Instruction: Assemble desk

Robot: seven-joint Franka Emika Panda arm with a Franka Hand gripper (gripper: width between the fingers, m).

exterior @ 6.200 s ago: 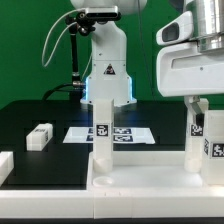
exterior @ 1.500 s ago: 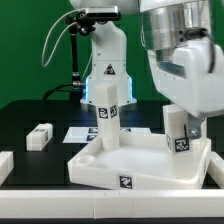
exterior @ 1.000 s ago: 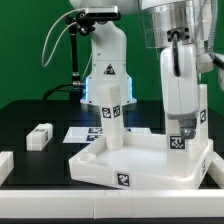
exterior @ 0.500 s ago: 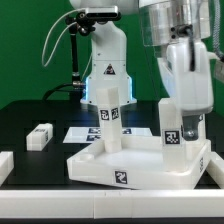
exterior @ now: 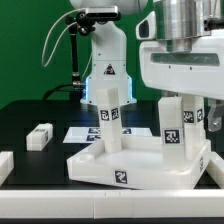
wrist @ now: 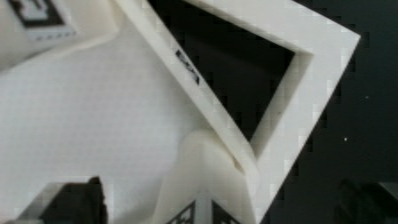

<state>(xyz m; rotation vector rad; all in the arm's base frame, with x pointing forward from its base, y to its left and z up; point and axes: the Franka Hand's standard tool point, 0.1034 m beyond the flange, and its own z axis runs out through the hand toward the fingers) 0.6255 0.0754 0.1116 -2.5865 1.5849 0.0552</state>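
Observation:
The white desk panel (exterior: 100, 168) lies rim up at the front of the black table. Three white legs stand upright in it: a middle leg (exterior: 110, 118), a right leg (exterior: 172, 125) with a tag facing the camera and one behind it. My gripper (exterior: 178, 101) hangs straight over the right leg, broad side to the camera, fingers beside the leg's top. In the wrist view the leg (wrist: 210, 185) rises between my gripper (wrist: 214, 203); one dark finger (wrist: 71, 200) stands apart from it, so the jaws are open. The panel (wrist: 89, 120) and another leg (wrist: 36, 25) show there too.
One loose white leg lies on the table at the exterior view's left. The marker board (exterior: 85, 132) lies behind the panel. The arm's base (exterior: 108, 70) stands at the back.
My gripper has turned about the right leg from narrow side to broad side facing the camera. The leg's tag has stayed in place over the last half second. The panel has turned.

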